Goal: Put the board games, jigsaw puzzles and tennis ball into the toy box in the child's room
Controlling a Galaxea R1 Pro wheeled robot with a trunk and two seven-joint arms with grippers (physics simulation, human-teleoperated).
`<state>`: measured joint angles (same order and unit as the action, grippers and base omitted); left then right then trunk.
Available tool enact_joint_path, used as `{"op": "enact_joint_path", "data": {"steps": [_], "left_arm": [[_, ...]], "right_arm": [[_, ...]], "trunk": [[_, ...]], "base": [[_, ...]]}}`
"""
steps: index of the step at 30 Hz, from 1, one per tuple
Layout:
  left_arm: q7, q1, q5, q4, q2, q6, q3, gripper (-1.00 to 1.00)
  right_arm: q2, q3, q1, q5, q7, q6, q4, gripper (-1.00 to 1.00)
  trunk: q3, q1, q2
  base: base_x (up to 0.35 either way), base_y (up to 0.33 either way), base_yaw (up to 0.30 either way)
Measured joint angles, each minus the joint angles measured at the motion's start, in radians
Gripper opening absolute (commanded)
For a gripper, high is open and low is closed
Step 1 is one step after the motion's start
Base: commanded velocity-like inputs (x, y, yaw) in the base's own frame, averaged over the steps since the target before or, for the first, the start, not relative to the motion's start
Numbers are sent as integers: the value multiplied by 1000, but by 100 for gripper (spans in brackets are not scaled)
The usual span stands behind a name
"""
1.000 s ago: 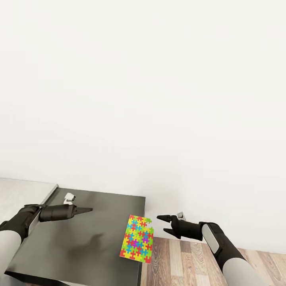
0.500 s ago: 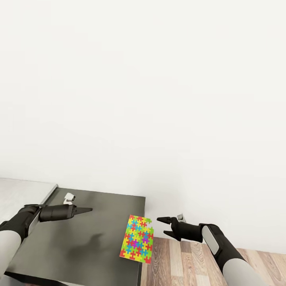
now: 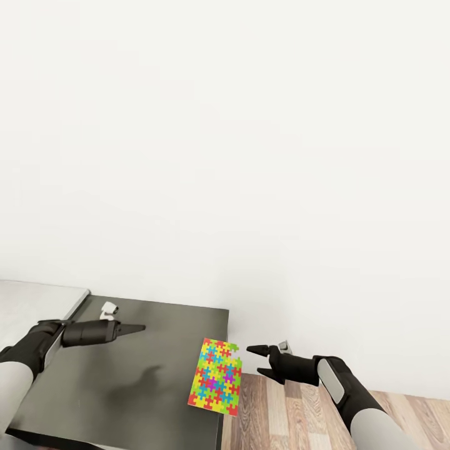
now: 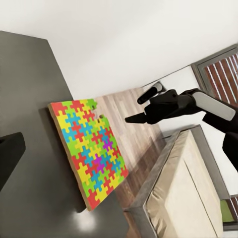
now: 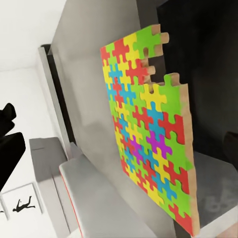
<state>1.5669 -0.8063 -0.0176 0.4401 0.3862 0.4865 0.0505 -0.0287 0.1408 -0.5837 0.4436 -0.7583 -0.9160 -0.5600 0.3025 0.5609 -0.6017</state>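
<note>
One jigsaw puzzle (image 3: 216,376), a flat slab of yellow, red, green and blue pieces, lies on the right edge of a dark grey-topped side unit (image 3: 125,381) and overhangs it toward the floor. Its face also shows in the left wrist view (image 4: 89,148) and the right wrist view (image 5: 148,134). My right gripper (image 3: 254,361) hovers open just right of the puzzle, over the floor, with nothing between its fingers; the left wrist view shows this gripper (image 4: 140,108) from the front. My left gripper (image 3: 141,328) hangs above the unit's middle, left of the puzzle, its fingers wide open.
The pale table top (image 3: 37,294) adjoins the side unit at the far left. A small white part of my left gripper's wrist shows near the unit's back edge. Wood-plank floor (image 3: 281,406) lies to the right, the white wall behind. The beige bed (image 4: 193,198) stands beyond the floor strip.
My right gripper has sunk slightly beside the puzzle. The puzzle and the left gripper have stayed where they were.
</note>
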Motion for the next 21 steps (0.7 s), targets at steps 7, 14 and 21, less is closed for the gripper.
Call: {"op": "enact_joint_path", "data": {"steps": [7,14,21], "left_arm": [[0,1,-5,6,10,0,1,100],[0,4,-57,9,34,1,-1,100],[0,19,-137,21,58,5,-3,100]], "right_arm": [[0,0,0,0,0,0,1,100],[-1,0,0,0,0,0,2,100],[-1,-1,0,0,0,0,3,100]], "trunk": [[0,0,0],[0,0,0],[9,11,-21]], "base": [[0,0,0],[0,0,0],[0,0,0]]}}
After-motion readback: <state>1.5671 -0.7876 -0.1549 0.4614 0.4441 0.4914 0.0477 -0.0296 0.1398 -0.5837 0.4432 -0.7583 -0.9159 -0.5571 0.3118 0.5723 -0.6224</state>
